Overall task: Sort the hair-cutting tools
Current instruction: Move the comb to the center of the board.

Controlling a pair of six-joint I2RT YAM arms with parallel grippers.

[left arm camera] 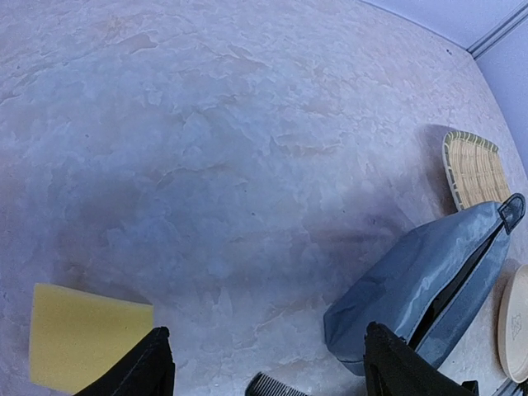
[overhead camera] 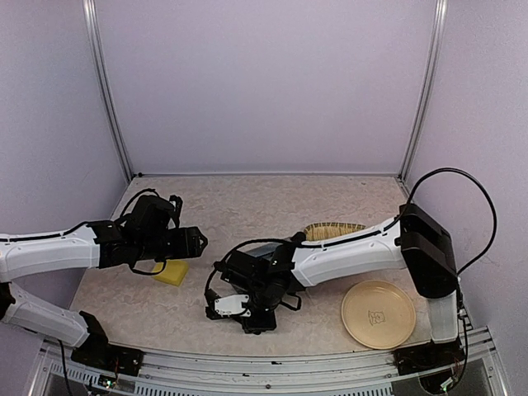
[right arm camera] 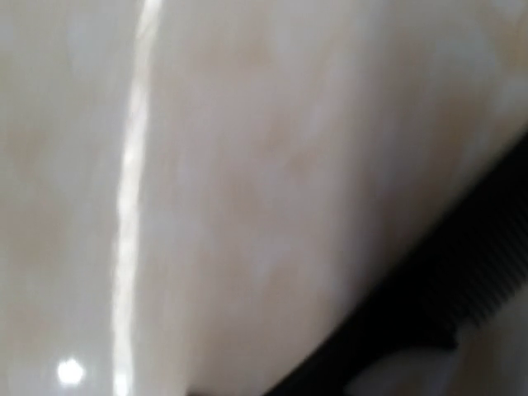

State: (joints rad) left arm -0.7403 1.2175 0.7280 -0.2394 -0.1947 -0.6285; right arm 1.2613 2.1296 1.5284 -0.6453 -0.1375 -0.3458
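Observation:
Of the hair-cutting tools, only a black comb point(left arm camera: 277, 386) shows, its toothed end lying on the table at the bottom of the left wrist view. The right wrist view is very close to the table and blurred, with the comb point(right arm camera: 462, 305) as a dark band at lower right. My left gripper point(overhead camera: 196, 242) hovers above the table with its jaws wide open and nothing between them. My right gripper point(overhead camera: 252, 322) points straight down at the table near the front edge. Its jaws are hidden, so whether they hold the comb cannot be told.
A yellow sponge point(overhead camera: 171, 273) lies below the left gripper. A grey-blue zip pouch point(left arm camera: 429, 289) lies partly open under the right arm. A woven basket point(overhead camera: 334, 230) sits behind that arm. A tan plate point(overhead camera: 378, 313) is at the front right.

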